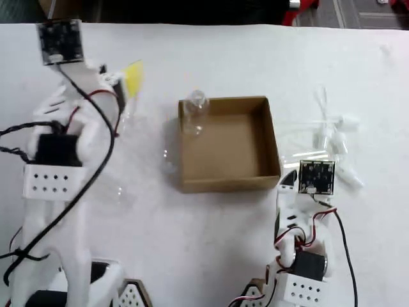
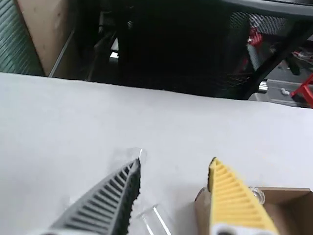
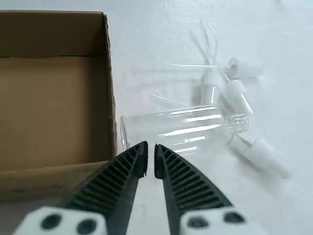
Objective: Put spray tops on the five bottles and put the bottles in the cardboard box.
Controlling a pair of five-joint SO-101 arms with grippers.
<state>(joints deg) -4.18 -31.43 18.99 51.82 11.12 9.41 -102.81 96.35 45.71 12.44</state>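
Note:
The open cardboard box [image 1: 223, 144] sits mid-table. A clear bottle [image 1: 196, 105] without a top stands upright inside it, in its far left corner. Another clear bottle [image 3: 181, 127] lies on its side beside the box's right wall, just ahead of my right gripper [image 3: 150, 148], which is slightly open and empty. Several white spray tops [image 3: 234, 93] with thin tubes lie beyond that bottle. My left gripper [image 2: 175, 164] is open over the table left of the box, above a lying clear bottle [image 2: 154, 218]; its yellow finger [image 1: 133, 77] shows from above.
Faint clear bottles [image 1: 121, 192] lie on the white table left of the box. The table's far edge [image 2: 146, 87] meets a dark chair and clutter behind. Spray tops [image 1: 339, 147] are scattered right of the box.

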